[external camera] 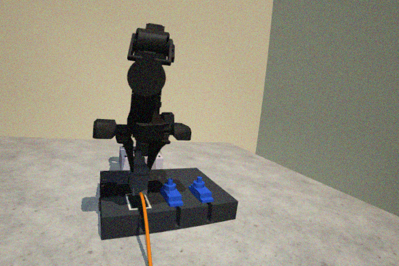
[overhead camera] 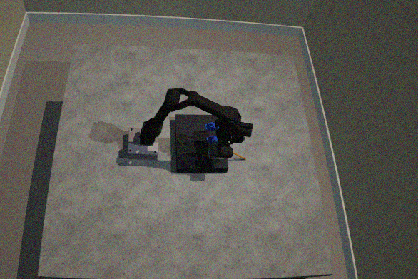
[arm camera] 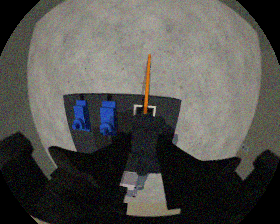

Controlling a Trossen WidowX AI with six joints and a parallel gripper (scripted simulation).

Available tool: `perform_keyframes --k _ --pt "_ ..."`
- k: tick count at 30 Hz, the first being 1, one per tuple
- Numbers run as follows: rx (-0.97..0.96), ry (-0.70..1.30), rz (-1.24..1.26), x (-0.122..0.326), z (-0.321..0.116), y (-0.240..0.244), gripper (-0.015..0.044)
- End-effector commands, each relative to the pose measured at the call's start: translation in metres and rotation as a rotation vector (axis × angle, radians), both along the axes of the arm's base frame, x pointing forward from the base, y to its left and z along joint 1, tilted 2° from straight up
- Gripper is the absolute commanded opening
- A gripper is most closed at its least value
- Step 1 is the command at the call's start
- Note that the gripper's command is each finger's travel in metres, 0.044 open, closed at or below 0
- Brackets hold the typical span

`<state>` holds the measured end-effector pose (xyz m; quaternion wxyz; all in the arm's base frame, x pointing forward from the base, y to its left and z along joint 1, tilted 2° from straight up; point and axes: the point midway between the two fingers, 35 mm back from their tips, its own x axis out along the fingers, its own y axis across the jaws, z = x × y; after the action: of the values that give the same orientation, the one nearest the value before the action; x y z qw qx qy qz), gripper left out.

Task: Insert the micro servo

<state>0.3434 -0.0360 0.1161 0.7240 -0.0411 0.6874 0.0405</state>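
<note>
The loose micro servo [external camera: 139, 181] [arm camera: 144, 137] is a dark block. My gripper [external camera: 140, 170] [arm camera: 144, 136] is shut on it from both sides. In the exterior view the servo's lower end is at the back edge of the white pocket outline [external camera: 136, 209] [arm camera: 142, 106] and covers part of it; any gap below is unclear. Its orange cable [external camera: 146, 222] [arm camera: 147, 82] [overhead camera: 239, 155] runs over the pocket and out past the deck's notched edge, above the table. The dark deck [external camera: 221, 205] [arm camera: 93, 111] [overhead camera: 185, 125] lies flat. The servo's ears and output shaft cannot be made out.
Two blue servos [external camera: 172, 195] [external camera: 201, 192] sit in the deck beside the marked pocket, shafts up; they also show in the wrist view [arm camera: 108, 116] [arm camera: 80, 115]. The light arm base [overhead camera: 143, 148] stands behind the deck. A low rim [overhead camera: 164, 17] borders the floor around the table.
</note>
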Motion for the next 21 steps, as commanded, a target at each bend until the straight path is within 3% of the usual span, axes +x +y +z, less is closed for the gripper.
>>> perform_keyframes --k 1,21 --pt "0.001 -0.013 -0.003 0.003 0.002 0.001 0.0000" --pt "0.001 -0.013 -0.003 0.005 -0.015 0.001 0.0000"
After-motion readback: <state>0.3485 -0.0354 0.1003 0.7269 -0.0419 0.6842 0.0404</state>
